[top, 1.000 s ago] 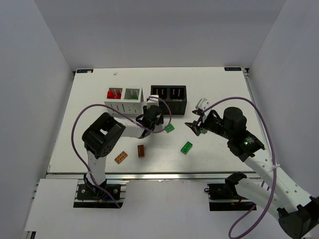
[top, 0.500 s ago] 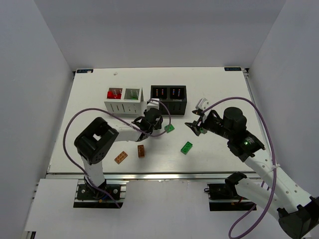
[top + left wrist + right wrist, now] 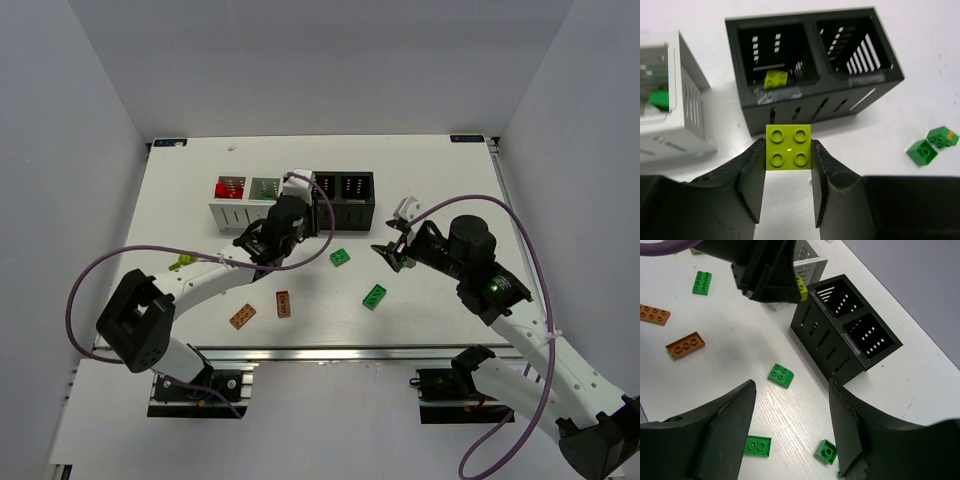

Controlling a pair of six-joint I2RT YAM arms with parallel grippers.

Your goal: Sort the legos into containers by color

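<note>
My left gripper is shut on a yellow-green lego, held studs up just in front of the black container. Another yellow-green lego lies in that container's left compartment. From above, the left gripper sits between the white container and the black container. The white container holds red and green legos. My right gripper hangs open over the table, above a green lego, with nothing between its fingers.
Loose on the table are green legos, two brown-orange legos and a yellow-green one at the left. Purple cables loop over both arms.
The left gripper closed on the yellow-green lego and swung up from the table toward the black container, its elbow moving far left. The right arm has not moved.
</note>
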